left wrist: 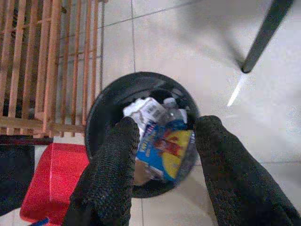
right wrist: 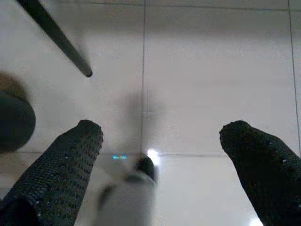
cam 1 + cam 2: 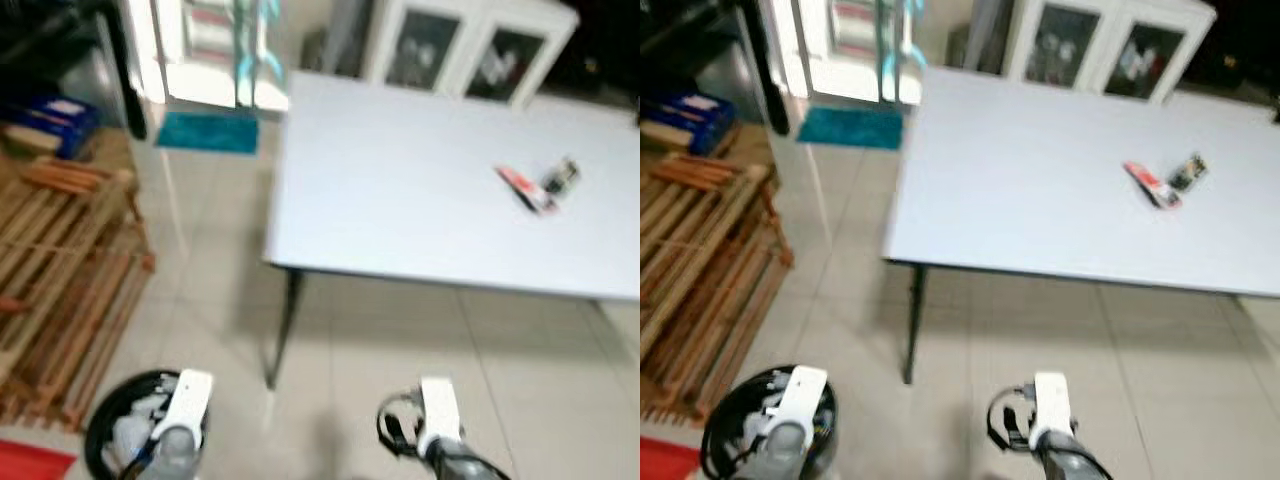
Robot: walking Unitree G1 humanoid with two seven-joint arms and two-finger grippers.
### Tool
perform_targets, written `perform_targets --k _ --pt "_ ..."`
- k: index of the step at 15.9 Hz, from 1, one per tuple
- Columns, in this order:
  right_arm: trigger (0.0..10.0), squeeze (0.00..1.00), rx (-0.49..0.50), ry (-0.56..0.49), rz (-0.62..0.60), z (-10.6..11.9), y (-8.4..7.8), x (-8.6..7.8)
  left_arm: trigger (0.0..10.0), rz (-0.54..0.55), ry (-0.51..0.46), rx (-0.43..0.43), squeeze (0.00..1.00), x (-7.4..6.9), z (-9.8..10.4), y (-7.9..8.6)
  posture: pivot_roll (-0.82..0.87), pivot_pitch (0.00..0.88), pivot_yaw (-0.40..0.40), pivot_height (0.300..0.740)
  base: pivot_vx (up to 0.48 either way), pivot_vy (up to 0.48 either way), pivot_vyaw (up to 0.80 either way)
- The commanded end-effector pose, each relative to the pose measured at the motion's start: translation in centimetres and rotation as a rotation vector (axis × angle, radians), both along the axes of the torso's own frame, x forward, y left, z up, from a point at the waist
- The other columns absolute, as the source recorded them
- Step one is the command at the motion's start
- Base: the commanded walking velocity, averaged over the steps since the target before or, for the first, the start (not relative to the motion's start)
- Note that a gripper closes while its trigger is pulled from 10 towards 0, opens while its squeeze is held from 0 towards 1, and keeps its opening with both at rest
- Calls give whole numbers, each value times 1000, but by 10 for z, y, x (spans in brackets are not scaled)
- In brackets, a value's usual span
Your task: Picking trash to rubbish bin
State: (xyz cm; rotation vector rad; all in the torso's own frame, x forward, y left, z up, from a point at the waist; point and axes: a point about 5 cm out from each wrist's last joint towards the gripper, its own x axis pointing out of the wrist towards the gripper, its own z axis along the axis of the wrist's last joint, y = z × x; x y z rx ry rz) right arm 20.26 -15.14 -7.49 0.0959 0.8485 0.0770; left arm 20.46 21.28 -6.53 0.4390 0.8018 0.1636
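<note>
A black round rubbish bin point(image 3: 112, 420) stands on the tiled floor at my lower left, with my left arm point(image 3: 182, 405) over it. In the left wrist view my left gripper point(image 1: 168, 123) hangs open above the bin's rim point(image 1: 101, 101). Inside lie crumpled white paper, a plastic bottle and a blue and yellow packet point(image 1: 165, 150). A red wrapper point(image 3: 525, 188) and a small dark packet point(image 3: 562, 177) lie on the far right of the pale grey table point(image 3: 400, 200). My right gripper point(image 2: 163, 129) is open over bare floor tiles, holding nothing.
A wooden slatted rack point(image 3: 60, 270) lies on the floor at the left, beside the bin. A red object point(image 1: 51, 183) sits next to the bin. The table's dark leg point(image 3: 283, 330) stands ahead of me. A white cabinet point(image 3: 470, 45) is behind the table.
</note>
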Motion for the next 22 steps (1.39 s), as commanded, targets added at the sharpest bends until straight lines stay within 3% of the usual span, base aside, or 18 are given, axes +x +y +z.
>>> perform_targets --k 1,22 --pt "10000 0 -25 10 -12 -1 -11 -3 10000 -14 11 -14 0 -2 -3 -10 -42 61 -100 740 0 -341 0" --pt "10000 0 -18 18 10 -3 -8 -6 10000 -40 20 -10 0 -3 -4 -11 -43 31 -95 740 0 -340 0"
